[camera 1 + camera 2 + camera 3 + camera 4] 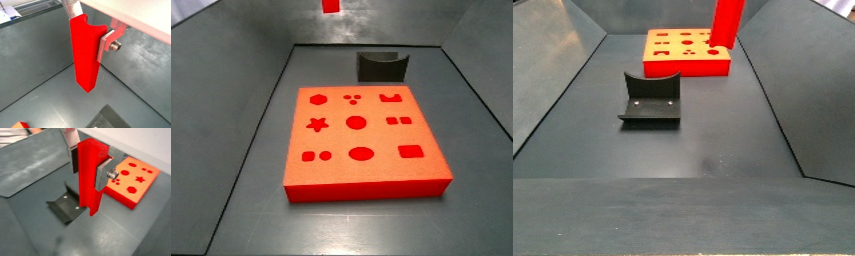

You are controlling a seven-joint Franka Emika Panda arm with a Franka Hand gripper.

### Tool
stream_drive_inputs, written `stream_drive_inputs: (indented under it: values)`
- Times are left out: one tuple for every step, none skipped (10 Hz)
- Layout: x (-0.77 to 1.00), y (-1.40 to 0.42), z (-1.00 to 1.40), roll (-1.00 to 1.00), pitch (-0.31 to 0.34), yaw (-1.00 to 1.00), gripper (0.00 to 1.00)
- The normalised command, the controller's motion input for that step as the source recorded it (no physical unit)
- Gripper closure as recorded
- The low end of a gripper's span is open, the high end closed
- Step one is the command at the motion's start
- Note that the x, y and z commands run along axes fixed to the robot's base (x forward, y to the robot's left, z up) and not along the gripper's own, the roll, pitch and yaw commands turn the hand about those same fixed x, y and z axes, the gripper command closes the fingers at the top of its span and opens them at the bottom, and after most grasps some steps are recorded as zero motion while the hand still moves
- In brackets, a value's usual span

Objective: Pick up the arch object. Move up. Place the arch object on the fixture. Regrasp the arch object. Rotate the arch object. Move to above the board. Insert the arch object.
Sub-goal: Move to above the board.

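Silver finger plates of the claw [89,170] are seen clamped on the arch object [90,175], one plate pressed on each flat side near its upper part, in both wrist views; a bolt head shows on one plate. The arch object [85,55] is held upright, hanging lengthwise, its curved notch visible beside the finger [107,45] and its lower end free in the air. The claw is raised well above the surface [700,140]; in both side views only the lower part of the bar is caught at the top edge of the picture, [331,6] and [727,22], the claw itself being cut off there.

Below, the fixture [67,208] is seen on the dark grey surface, apart from the bar's lower end. In a side view the fixture [651,100] stands nearer than the board [687,52]; in another the fixture [382,66] lies beyond the board [358,140]. The board lies flat, its star, circle, oval and square cutouts facing up, all unfilled. Sloped dark walls surround the surface.
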Motion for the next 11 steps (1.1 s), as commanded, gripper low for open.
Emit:
stream_drive_inputs:
  values:
    - [0.1,-1.0,0.15,-0.02,0.61,-0.25,1.0]
    - [0.11,-1.0,0.15,-0.01,0.504,-0.13,1.0]
    - [0.12,-1.0,0.14,-0.04,0.332,-0.06,1.0]
    - [0.12,-1.0,0.15,-0.03,0.26,-0.03,1.0]
    - [0.12,-1.0,0.15,-0.01,0.166,-0.01,1.0]
    - [0.13,-1.0,0.15,-0.03,0.121,0.0,1.0]
    - [0.14,-1.0,0.15,-0.01,0.104,0.0,1.0]
    - [0.14,-1.0,0.15,-0.02,0.102,0.0,1.0]
    - [0.16,-1.0,0.16,0.01,0.123,0.01,1.0]
    - [0.18,-1.0,0.17,0.01,0.131,0.02,1.0]
    - [0.21,-1.0,0.17,0.01,0.13,0.02,1.0]
